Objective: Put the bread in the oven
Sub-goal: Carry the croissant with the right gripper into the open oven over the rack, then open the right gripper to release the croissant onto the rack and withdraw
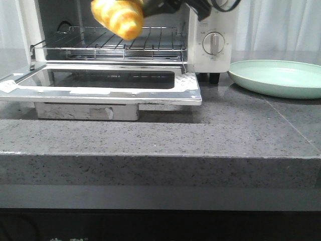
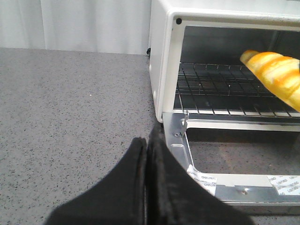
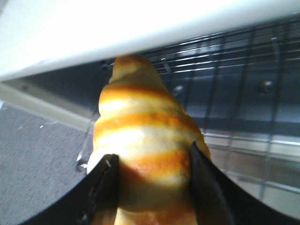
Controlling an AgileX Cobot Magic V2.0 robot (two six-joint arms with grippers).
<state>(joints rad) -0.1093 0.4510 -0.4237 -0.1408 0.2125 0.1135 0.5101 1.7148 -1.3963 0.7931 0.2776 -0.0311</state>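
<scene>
The grey stone table (image 1: 150, 145) is seen closest, with the open door (image 1: 105, 83) of the oven (image 1: 210, 30) lying flat over it. The door is let down all the way, and the wire rack (image 1: 125, 42) is seen inside.

The right gripper (image 3: 152, 187) is closed tight on the bread (image 3: 140, 140). The bread is squeezed between the two black fingers (image 3: 101, 187), one on each side, and its pointed end sticks out past the fingertips toward the rack. In the front view the bread (image 1: 119, 16) is held up in the air, above the rack and not touching it, just at the mouth of the oven.

The left gripper (image 2: 146, 150) is pressed closed with nothing held in it. It is kept well above the table, near the corner of the oven door.

A pale green plate (image 1: 278, 78) is seen on the table beside the oven.
</scene>
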